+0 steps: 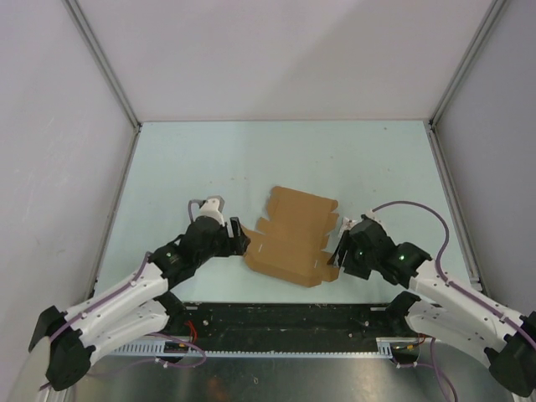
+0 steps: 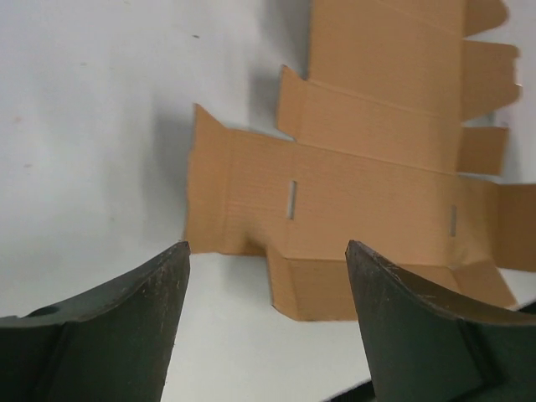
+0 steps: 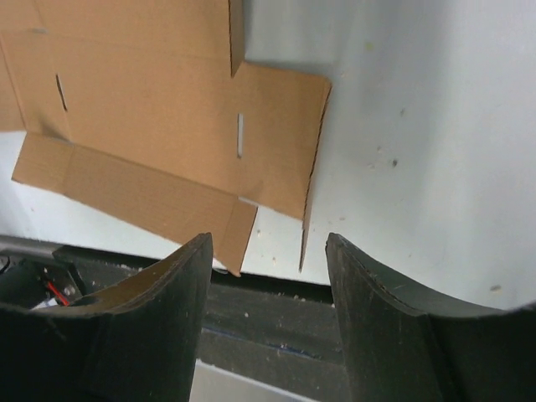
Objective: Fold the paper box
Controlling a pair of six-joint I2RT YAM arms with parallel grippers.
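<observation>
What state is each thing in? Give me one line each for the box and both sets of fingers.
paper box: unfolded sheet lying on the table, a few side flaps slightly raised, not gripped.
left fingers: open, at the box's left edge, holding nothing.
right fingers: open, at the box's right edge, holding nothing.

Nothing readable is showing in any view; the paper box (image 1: 293, 239) is presenting only plain brown cardboard faces, with no lettering, label, brand or number that can be made out.
</observation>
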